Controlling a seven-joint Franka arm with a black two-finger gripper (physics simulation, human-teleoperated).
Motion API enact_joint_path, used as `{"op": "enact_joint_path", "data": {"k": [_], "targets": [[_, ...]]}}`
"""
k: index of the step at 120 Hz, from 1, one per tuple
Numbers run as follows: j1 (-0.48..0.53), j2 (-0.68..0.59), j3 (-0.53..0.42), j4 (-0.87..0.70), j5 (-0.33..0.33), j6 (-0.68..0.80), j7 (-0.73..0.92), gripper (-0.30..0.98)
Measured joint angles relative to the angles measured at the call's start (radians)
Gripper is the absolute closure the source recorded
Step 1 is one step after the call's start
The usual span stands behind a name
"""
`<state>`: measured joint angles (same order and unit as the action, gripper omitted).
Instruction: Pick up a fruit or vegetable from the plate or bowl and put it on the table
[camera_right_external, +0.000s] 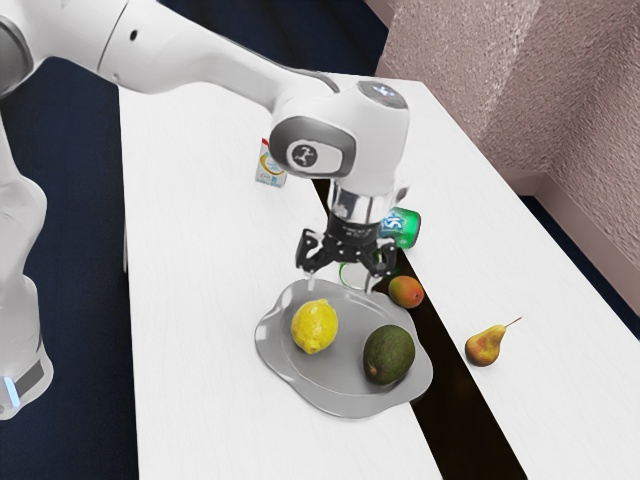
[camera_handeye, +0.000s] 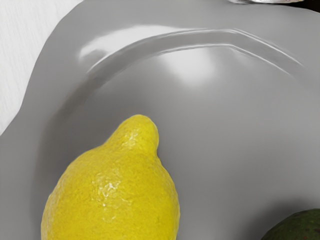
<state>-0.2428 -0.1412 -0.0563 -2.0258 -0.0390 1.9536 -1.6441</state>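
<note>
Step in hand: approach and alignment for the pick. The gripper (camera_right_external: 341, 282) is above the plate (camera_right_external: 346, 355), near the plate edge on the side of the green can (camera_right_external: 405, 228). The lemon (camera_right_external: 315, 326) rests on the plate, beside the avocado (camera_right_external: 389, 354) and apart from it; either item satisfies the task. The lemon is the more probable target, since the wrist view places it large and close under the hand, with its narrow tip pointing toward a bare part of the plate. Next move: centre the gripper over the lemon's body, set one finger on each side of its width, then descend until both fingers straddle the fruit. Close only at that depth. Caution: a grip taken on the tapered tip may slip, and too low a descent may press the fingers into the plate. After the lift, carry the fruit clear of the plate rim and lower it onto a bare part of the table (camera_right_external: 200, 310). Tool state: the two fingers stand wide apart, with nothing gripped between them. Contact: none is apparent with the lemon, the avocado or the plate.
</note>
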Motion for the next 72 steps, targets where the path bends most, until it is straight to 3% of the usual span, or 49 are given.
{"op": "enact_joint_path", "data": {"k": [72], "targets": [[0.001, -0.014, 0.017, -0.138, -0.003, 0.126, -0.068, 0.00]]}}
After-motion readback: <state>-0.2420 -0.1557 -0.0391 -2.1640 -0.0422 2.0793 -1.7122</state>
